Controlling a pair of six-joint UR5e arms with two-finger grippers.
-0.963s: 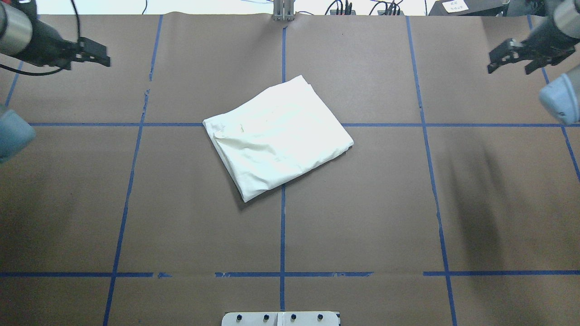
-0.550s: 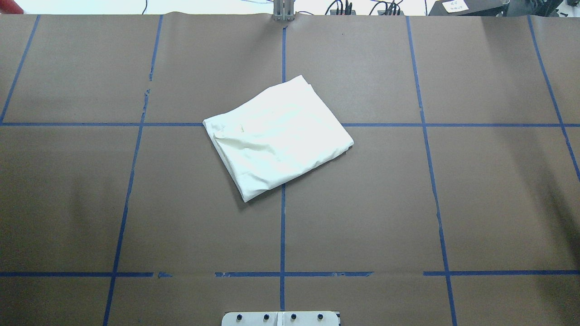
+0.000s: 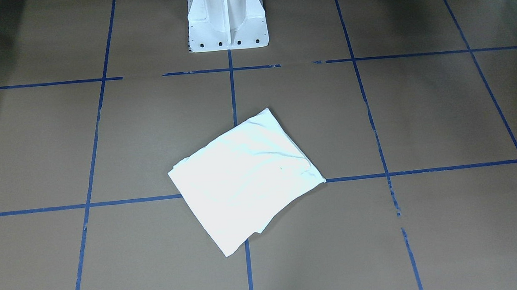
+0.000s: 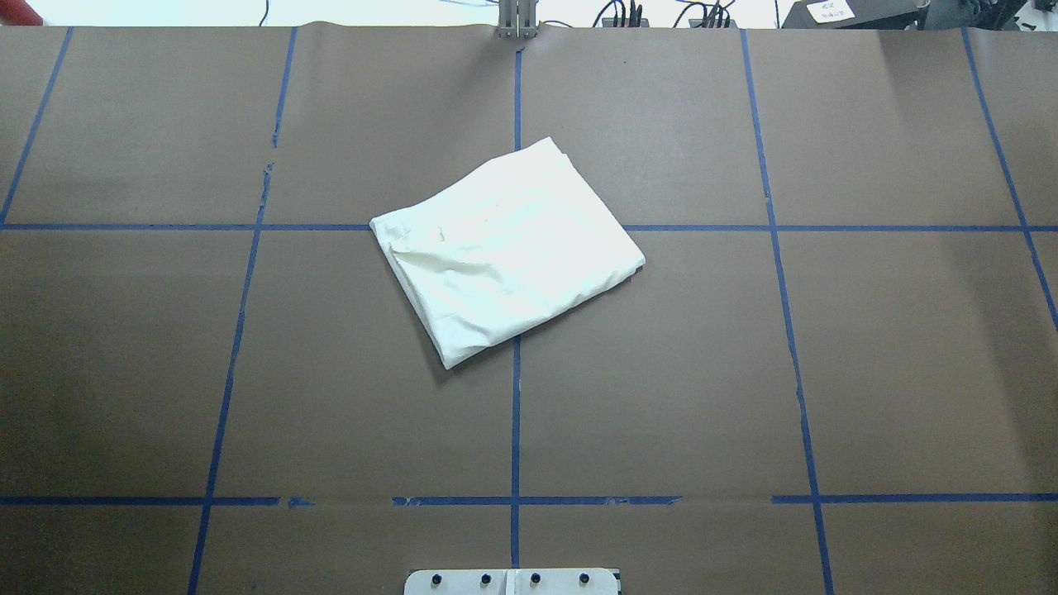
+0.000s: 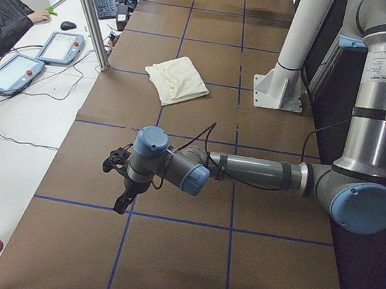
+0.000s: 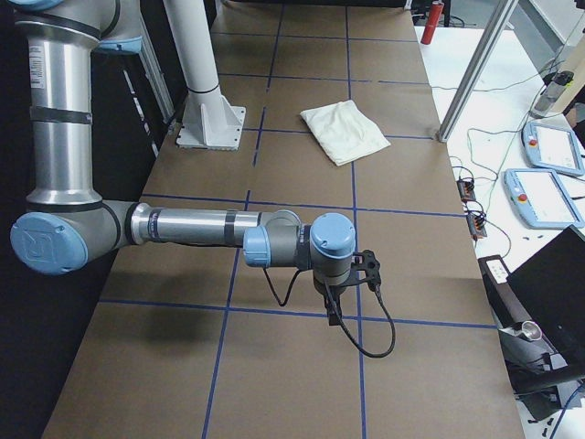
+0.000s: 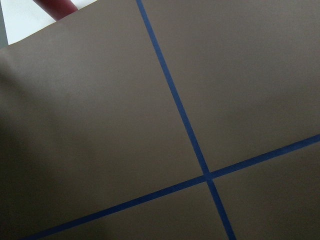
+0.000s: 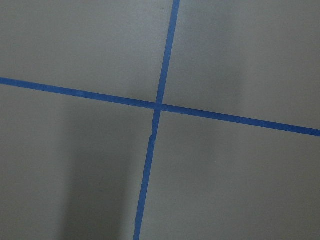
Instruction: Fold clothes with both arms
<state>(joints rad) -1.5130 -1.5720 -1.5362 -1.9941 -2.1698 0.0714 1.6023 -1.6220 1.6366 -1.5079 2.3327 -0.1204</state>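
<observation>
T-shirt point(image 4: 506, 252) lies folded on the table point(image 4: 744, 372), plain side up

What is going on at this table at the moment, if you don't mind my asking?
A cream-white T-shirt lies folded into a compact, slightly rumpled rectangle near the middle of the table, and nothing is touching it. The left arm and the right arm reach low over opposite ends of the table, well away from the cloth. The left hand and the right hand carry nothing; whether they are open or shut cannot be told from the side views.
</observation>
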